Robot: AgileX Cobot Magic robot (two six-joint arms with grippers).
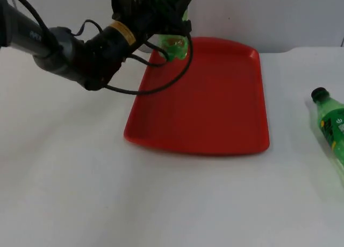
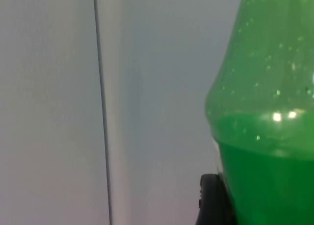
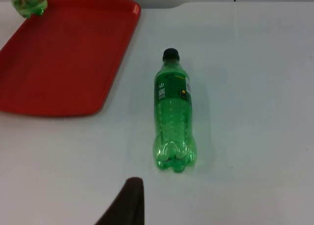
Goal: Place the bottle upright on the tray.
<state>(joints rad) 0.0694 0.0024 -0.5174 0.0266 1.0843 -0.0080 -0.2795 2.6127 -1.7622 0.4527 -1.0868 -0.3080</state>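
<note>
My left gripper (image 1: 157, 14) is shut on a green bottle (image 1: 174, 46) and holds it in the air over the far left corner of the red tray (image 1: 215, 112). The bottle's base points down toward the tray. In the left wrist view the bottle (image 2: 270, 117) is close up, its label a darker green, with a black fingertip (image 2: 211, 200) against its side. A second green bottle (image 3: 173, 117) with a black cap lies on its side on the white table, right of the tray (image 3: 59, 53). My right gripper (image 3: 128, 205) waits above the table near that bottle's base.
The lying bottle (image 1: 333, 123) reaches the picture's right edge in the top view. The grey partition wall (image 2: 49, 87) stands behind the tray. White table surface stretches in front of the tray and to its left.
</note>
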